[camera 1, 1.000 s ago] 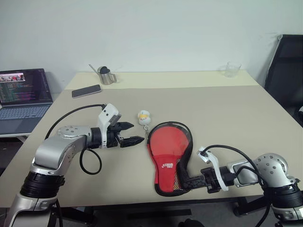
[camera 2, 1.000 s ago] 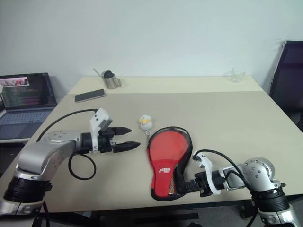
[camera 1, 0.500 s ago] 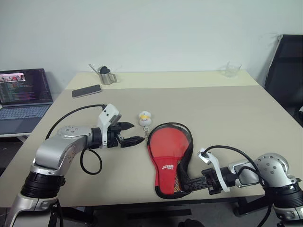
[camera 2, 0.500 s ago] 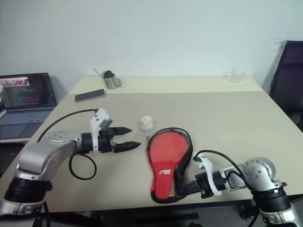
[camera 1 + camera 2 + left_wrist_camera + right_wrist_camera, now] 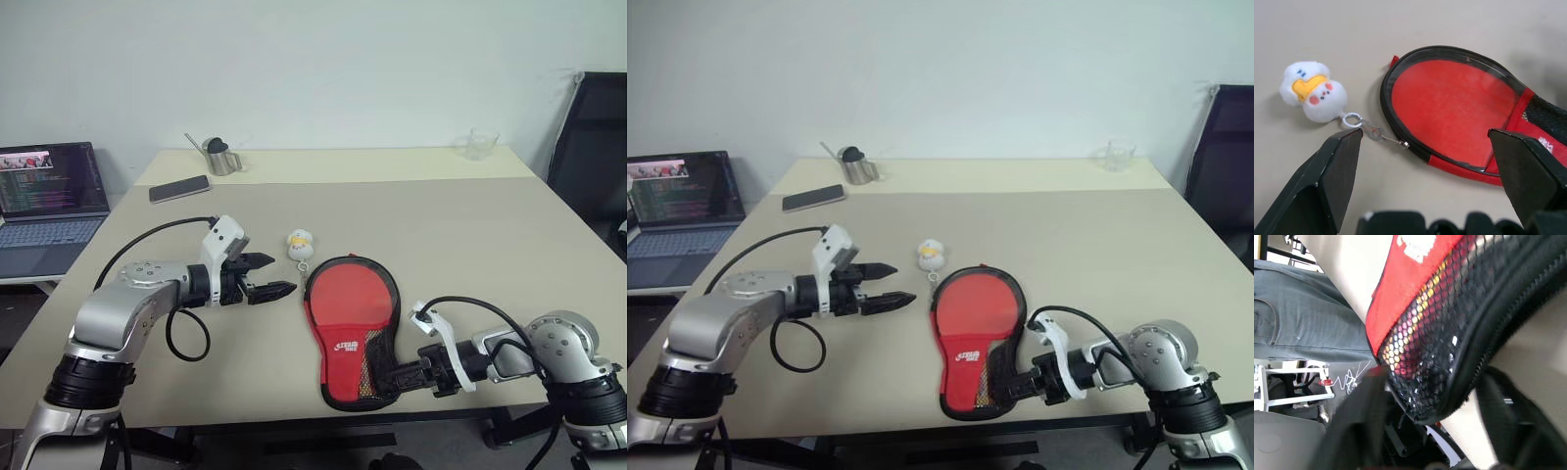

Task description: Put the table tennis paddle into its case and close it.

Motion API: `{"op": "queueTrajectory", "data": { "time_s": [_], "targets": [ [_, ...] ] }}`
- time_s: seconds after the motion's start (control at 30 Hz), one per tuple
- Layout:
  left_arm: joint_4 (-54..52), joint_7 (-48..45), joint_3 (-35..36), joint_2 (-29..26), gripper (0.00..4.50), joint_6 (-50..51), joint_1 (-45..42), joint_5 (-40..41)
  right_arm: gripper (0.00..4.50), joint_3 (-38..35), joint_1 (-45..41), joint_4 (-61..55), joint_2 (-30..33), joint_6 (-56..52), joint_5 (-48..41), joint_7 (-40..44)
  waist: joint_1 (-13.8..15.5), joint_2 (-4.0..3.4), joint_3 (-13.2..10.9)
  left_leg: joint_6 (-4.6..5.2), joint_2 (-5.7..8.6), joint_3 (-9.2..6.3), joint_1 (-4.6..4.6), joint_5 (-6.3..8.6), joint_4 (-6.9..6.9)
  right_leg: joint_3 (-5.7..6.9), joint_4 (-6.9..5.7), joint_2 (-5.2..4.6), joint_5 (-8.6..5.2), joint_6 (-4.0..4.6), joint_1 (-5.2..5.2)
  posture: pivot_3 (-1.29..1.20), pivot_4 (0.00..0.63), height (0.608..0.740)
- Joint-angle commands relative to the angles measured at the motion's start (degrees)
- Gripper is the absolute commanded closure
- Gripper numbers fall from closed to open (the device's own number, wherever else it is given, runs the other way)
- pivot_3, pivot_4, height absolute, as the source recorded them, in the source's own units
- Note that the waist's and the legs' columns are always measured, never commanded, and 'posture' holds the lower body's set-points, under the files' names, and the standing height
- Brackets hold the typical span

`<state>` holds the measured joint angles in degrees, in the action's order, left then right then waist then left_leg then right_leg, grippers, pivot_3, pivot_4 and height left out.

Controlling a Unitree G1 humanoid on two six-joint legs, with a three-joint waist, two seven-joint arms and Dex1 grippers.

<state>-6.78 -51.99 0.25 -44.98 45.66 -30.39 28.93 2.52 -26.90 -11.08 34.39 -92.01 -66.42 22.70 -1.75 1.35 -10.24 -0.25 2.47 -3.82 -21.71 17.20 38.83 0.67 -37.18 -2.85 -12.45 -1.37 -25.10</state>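
Beige counter: case was just let go by right gripper, fingers now apart. Left gripper was kept spread; zipping's probably next.

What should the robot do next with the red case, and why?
Probably bring the left gripper to the zipper pull by the fluffy charm and start zipping. The case lies flat on the table with the paddle seemingly inside, and that open gripper hovers just beside the pull. The right gripper sits at the case's handle end, where it could steady it.
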Motion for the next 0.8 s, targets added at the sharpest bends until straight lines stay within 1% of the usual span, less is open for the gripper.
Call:
{"op": "queueTrajectory", "data": {
  "time_s": [0.03,0.07,0.17,0.23,0.3,0.33,0.4,0.47,0.5,0.57,0.6,0.67,0.73,0.8],
  "targets": [
    [-0.43,0.13,1.49,0.20,0.00,-1.77,-1.47,-0.29,0.47,-1.83,-1.61,-2.51,5.34,1.51,1.64,4.31,0.12,0.01,0.00,0.00,0.02,0.00,-0.01,0.00,0.01,0.00,0.00,0.00,0.01,-0.01,0.00,0.00,0.150,0.740],
    [-0.34,0.21,1.61,0.31,0.00,-1.93,-1.46,-0.35,0.07,-1.79,-1.64,-2.61,6.70,2.17,2.25,5.39,0.17,0.01,0.00,0.00,0.02,0.00,-0.02,0.00,0.03,0.00,0.02,-0.01,0.02,-0.03,0.00,0.00,0.150,0.740],
    [0.38,0.89,2.42,0.47,0.00,-2.92,-1.23,-0.78,0.03,-0.64,-2.79,-4.12,14.33,6.50,6.74,9.69,0.29,0.00,0.00,0.00,0.04,-0.01,-0.05,0.00,0.04,0.02,0.06,-0.02,0.03,-0.06,0.00,0.00,0.150,0.740],
    [0.97,1.61,3.02,0.79,0.00,-3.52,-1.17,-1.02,0.03,1.41,-3.70,-6.02,19.17,10.25,10.44,12.87,0.32,-0.02,-0.01,0.00,0.04,0.01,-0.07,0.00,0.04,0.01,0.07,-0.02,0.03,-0.06,-0.02,0.00,0.150,0.740],
    [1.96,2.92,3.57,1.48,0.00,-4.18,-1.41,-1.50,0.03,3.57,-5.54,-6.14,23.00,15.03,15.16,15.77,0.16,-0.02,-0.01,0.00,0.02,0.01,-0.05,0.00,0.04,0.03,0.07,-0.01,0.03,-0.06,-0.01,0.00,0.150,0.740],
    [2.64,3.73,3.88,2.05,0.00,-4.44,-1.76,-1.73,0.03,4.33,-6.93,-5.45,23.91,17.30,17.30,16.99,0.12,-0.01,-0.01,0.00,0.02,0.04,-0.02,0.00,0.04,0.01,0.06,0.00,0.03,-0.06,-0.01,0.00,0.150,0.740],
    [4.22,5.20,3.84,3.25,0.00,-5.08,-2.90,-2.45,0.03,4.79,-11.26,-2.52,21.64,21.17,20.66,17.09,0.03,0.00,-0.02,0.00,0.00,0.06,0.00,0.00,0.04,0.01,0.06,0.00,0.03,-0.07,0.00,0.00,0.150,0.740],
    [5.82,6.31,3.35,4.29,0.00,-6.00,-4.28,-3.53,0.03,4.23,-14.93,0.30,15.68,26.09,23.56,14.80,-0.06,0.08,-0.03,-0.01,-0.01,0.14,0.01,-0.01,0.07,-0.02,0.06,0.00,0.04,-0.07,0.00,0.00,0.150,0.740],
    [6.55,6.77,3.32,4.91,0.00,-6.22,-5.14,-3.76,0.03,3.38,-15.81,1.18,11.46,30.60,25.37,12.82,-0.09,0.11,-0.03,-0.01,-0.04,0.16,0.03,-0.01,0.10,-0.04,0.05,0.01,0.06,-0.07,0.01,0.00,0.150,0.740],
    [7.63,7.49,3.28,5.75,0.00,-6.66,-6.68,-4.31,0.03,1.94,-16.04,1.87,3.73,38.36,28.73,9.01,0.03,0.14,-0.01,-0.04,-0.05,0.15,0.03,-0.03,0.10,-0.06,0.02,0.02,0.13,-0.01,-0.01,0.00,0.150,0.740],
    [8.09,7.86,3.50,6.15,0.00,-6.66,-7.37,-4.33,0.03,2.29,-15.77,1.73,1.06,41.26,30.43,8.34,0.10,0.14,-0.01,-0.06,-0.06,0.10,0.03,-0.04,0.10,-0.04,0.01,0.02,0.17,-0.01,0.00,0.00,0.150,0.740],
    [8.84,8.55,3.66,6.62,0.00,-6.48,-8.34,-4.57,0.03,3.35,-15.18,2.28,-3.10,44.07,32.77,7.57,0.25,0.14,-0.01,-0.26,-0.02,0.10,-0.17,-0.15,0.09,-0.07,0.00,-0.02,0.18,-0.01,-0.20,0.00,0.150,0.740],
    [9.80,9.65,3.33,7.04,0.00,-5.86,-9.36,-5.09,0.03,6.10,-14.13,3.93,-7.51,47.56,35.95,6.95,0.36,0.15,0.00,-0.29,0.00,0.09,-0.23,-0.16,0.08,-0.05,0.10,-0.06,0.19,-0.01,-0.21,0.00,0.150,0.740],
    [10.85,10.91,3.00,7.56,0.00,-5.11,-10.21,-5.64,0.03,7.31,-13.28,5.58,-10.54,49.94,37.85,7.08,0.39,0.18,0.01,-0.30,0.05,0.08,-0.24,-0.15,0.07,-0.05,0.17,-0.11,0.19,-0.01,-0.21,0.00,0.150,0.740]
  ]
}}
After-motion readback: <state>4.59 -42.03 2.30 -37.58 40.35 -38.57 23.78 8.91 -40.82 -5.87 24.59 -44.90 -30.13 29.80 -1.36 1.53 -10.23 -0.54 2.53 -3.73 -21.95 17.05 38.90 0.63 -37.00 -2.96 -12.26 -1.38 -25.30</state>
